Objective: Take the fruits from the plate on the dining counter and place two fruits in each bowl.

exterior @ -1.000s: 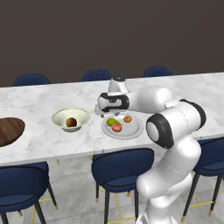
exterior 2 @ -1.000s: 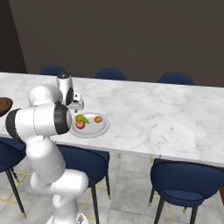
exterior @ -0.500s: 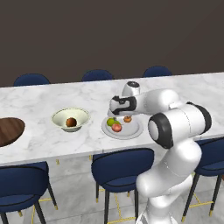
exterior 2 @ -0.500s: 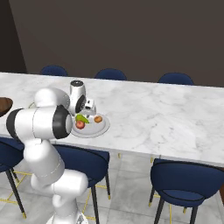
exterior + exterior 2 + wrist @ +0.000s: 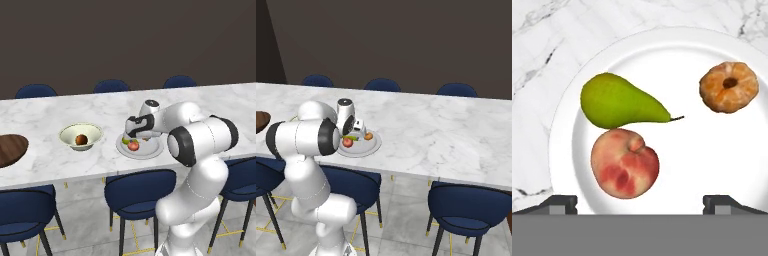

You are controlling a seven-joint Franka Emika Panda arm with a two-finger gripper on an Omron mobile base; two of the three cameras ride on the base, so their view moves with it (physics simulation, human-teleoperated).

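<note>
1. Room's just a dark brown back wall with navy upholstered chairs [image 5: 140,189] on thin dark legs with gold feet, lined up on both sides of the counter, over a pale marble-tile floor.
2. The dining counter [image 5: 60,155] is a long slab of white marble with grey veins, glossy-looking and flat.
3. Dark brown wooden bowl [image 5: 9,149] sits at the counter's far left in the left base view, wide and shallow, cut off by the frame.
4. The plate [image 5: 662,50] is round, smooth, pale, with a low rim, sitting near the counter's front edge under the hand.
5. Cream bowl [image 5: 70,134], deep and flared, is near the plate's left and has one orange-brown round fruit [image 5: 81,139] in it.
6. The gripper [image 5: 134,135] hangs just above the plate with jaws spread wide, nothing between them.
7. On the plate: a smooth green pear [image 5: 619,102] touching a blotchy red-pink peach [image 5: 625,164], and a ridged orange mandarin [image 5: 729,86] well apart from both.
</note>
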